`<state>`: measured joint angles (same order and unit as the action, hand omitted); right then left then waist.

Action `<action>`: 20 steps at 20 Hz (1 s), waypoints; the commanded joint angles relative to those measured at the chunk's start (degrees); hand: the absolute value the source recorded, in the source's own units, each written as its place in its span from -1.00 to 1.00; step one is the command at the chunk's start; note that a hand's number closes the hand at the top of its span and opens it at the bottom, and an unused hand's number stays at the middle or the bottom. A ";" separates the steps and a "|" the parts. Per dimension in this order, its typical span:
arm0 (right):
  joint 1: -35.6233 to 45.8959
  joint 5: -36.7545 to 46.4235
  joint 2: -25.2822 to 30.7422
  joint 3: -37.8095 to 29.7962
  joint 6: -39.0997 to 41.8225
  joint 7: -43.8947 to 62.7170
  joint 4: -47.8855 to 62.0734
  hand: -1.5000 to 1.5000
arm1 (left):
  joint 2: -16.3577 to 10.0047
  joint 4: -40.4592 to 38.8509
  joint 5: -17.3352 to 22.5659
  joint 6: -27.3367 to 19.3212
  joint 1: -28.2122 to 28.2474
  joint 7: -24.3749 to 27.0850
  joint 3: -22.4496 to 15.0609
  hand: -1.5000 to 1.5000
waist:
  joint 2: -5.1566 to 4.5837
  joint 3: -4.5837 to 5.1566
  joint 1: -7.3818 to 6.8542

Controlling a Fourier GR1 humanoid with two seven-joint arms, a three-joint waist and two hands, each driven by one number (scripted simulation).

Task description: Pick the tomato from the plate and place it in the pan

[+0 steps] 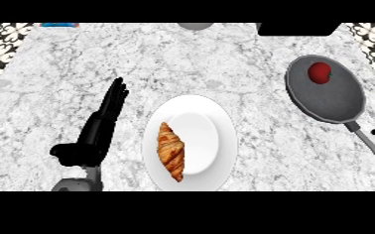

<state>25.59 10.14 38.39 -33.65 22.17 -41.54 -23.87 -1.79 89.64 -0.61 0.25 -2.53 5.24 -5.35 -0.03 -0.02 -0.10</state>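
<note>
While the left hand [95, 136] stands open just left of the plate [216, 129], its fingers [115, 96] are straight and held together, pointing away from the robot, and the thumb juts out on the side farther from the plate. Its grey forearm enters from the lower edge, also left of the plate. It holds nothing and stays clear of the plate's rim. The tomato [320, 73] sits in the pan [330, 104], well to the upper right of the plate, near the pan's far rim. A croissant [170, 151] lies on the plate's left half, above the marbled tabletop [73, 64].
</note>
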 commanded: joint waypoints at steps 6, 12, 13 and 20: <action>-9.24 -3.43 -1.59 3.37 1.86 0.29 -11.01 -1.00 | -1.70 -1.75 0.57 2.00 0.79 3.48 1.78 0.00 | 0.12 0.06 0.25; -9.08 -2.85 0.73 4.29 -0.53 -4.54 -5.59 -1.00 | 1.21 1.55 -1.38 -0.74 1.03 -0.07 -1.28 0.00 | -0.05 -0.02 -0.20; -14.15 -6.00 -2.31 4.82 0.19 2.21 -17.53 -1.00 | 0.59 0.39 -0.35 0.79 1.88 1.32 -0.59 0.00 | 0.09 0.05 0.21; -11.68 -3.99 0.30 5.23 -3.64 -1.96 -11.89 -1.00 | 0.28 5.65 -0.19 0.74 3.84 -2.77 -1.81 0.00 | 0.03 0.00 -0.13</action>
<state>13.94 6.10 37.21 -28.17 19.57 -41.44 -36.75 -1.66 92.43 -1.02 0.36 -0.61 4.11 -6.18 0.00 -0.02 -0.13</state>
